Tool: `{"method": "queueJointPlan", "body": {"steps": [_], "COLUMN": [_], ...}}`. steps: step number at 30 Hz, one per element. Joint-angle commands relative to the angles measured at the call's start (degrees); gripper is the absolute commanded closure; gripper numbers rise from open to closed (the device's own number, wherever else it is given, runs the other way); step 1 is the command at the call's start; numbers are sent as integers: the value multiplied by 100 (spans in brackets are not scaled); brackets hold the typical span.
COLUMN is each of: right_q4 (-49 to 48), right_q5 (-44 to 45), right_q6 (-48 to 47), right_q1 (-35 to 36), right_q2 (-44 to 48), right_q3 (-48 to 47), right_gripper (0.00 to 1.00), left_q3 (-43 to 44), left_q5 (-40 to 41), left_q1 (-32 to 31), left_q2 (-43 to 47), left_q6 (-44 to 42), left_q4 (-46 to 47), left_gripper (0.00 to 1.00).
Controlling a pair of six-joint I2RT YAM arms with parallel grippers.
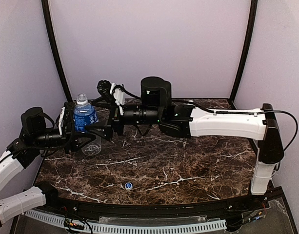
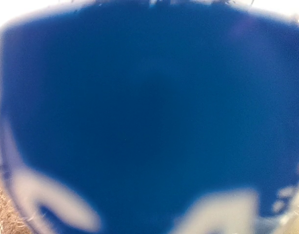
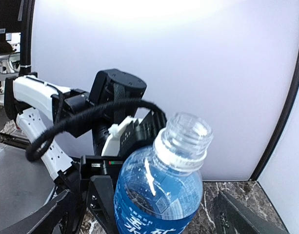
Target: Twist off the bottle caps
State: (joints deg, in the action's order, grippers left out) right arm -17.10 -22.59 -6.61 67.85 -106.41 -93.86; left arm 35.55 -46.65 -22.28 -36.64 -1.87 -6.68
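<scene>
A small round blue plastic cap [image 1: 128, 185] lies on the dark marble table [image 1: 188, 165], well short of both claws. Farther in, the left claw [image 1: 86, 132] is clamped on the clear blue-labelled plastic bottle [image 3: 159, 195], whose neck is uncapped. The right claw [image 3: 139, 222] faces it with fingers spread apart.

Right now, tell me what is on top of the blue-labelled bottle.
Nothing: the bottle has a bare threaded neck, no cap. A small blue cap lies apart on the table. The left gripper covers its lower body.
</scene>
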Motion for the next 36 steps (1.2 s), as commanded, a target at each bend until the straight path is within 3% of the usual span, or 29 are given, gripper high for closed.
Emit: {"method": "queueJointPlan", "body": {"steps": [1,8,13,16,19,20,21,24,26,33,36], "right_q4": [-126,203,363,375,374,374,383,422,466,506,515], "right_q5": [-517,-470,-504,-575,-657,-654,-635,-443,-270,363,284], "right_q6": [288,315,273,223,97,46,-11,-196,-328,-712,-668], "right_q1": [26,2,-34,-55,-55,-56,-61,-68,-72,-77,-60], "right_q2": [-250,-609,-697,-634,-544,-504,-472,-368,-287,-205,-331], "right_q3": [-348,-652,-649,-580,-495,-454,-409,-234,-108,385,351], "right_gripper": [6,24,45,52,61,63,63,64,65,66,67], "left_q3": [143,117,136,136,141,147,161,221,359,935,1036], "left_q5": [-358,-476,-484,-448,-427,-421,-401,-273,-107,133,-67], "left_q1": [24,22,14,13,11,13,13,13,13,21,22], "left_q2": [-21,-111,-128,-124,-124,-119,-112,-77,-27,-15,-154], "left_q6": [-20,-39,-78,-112,-144,-157,-174,-302,-446,-647,-543], "left_q4": [176,330,329,304,288,289,279,199,93,-109,-175], "left_gripper": [62,62,61,61,52,44,39,11,3,1,10]}}
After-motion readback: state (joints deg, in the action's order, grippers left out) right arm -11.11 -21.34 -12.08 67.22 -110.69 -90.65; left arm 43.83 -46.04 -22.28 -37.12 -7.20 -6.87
